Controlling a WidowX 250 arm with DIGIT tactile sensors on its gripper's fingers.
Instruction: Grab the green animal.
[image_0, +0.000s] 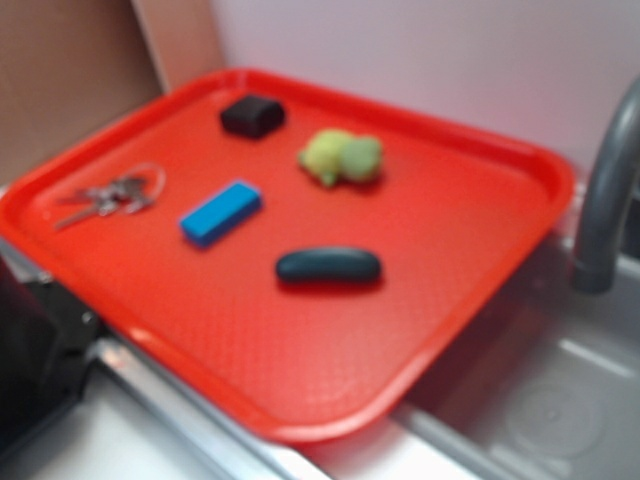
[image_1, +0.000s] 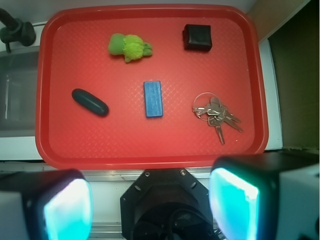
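The green animal (image_0: 342, 156) is a small fuzzy plush with a yellow-green body and a darker green head. It lies on the red tray (image_0: 470, 290) toward the far side. In the wrist view the animal (image_1: 129, 46) lies at the tray's upper left. My gripper (image_1: 150, 202) is open, its two cyan-padded fingers (image_1: 67, 207) wide apart at the bottom of the wrist view, high above the tray's near edge and far from the animal. Nothing is between the jaws. The gripper does not show in the exterior view.
On the tray (image_1: 55, 145) lie a blue block (image_1: 153, 98), a dark teal oval case (image_1: 90, 102), a black box (image_1: 197, 37) and a bunch of keys (image_1: 215, 113). A grey faucet (image_0: 605, 200) and a metal sink (image_0: 540, 400) stand beside the tray.
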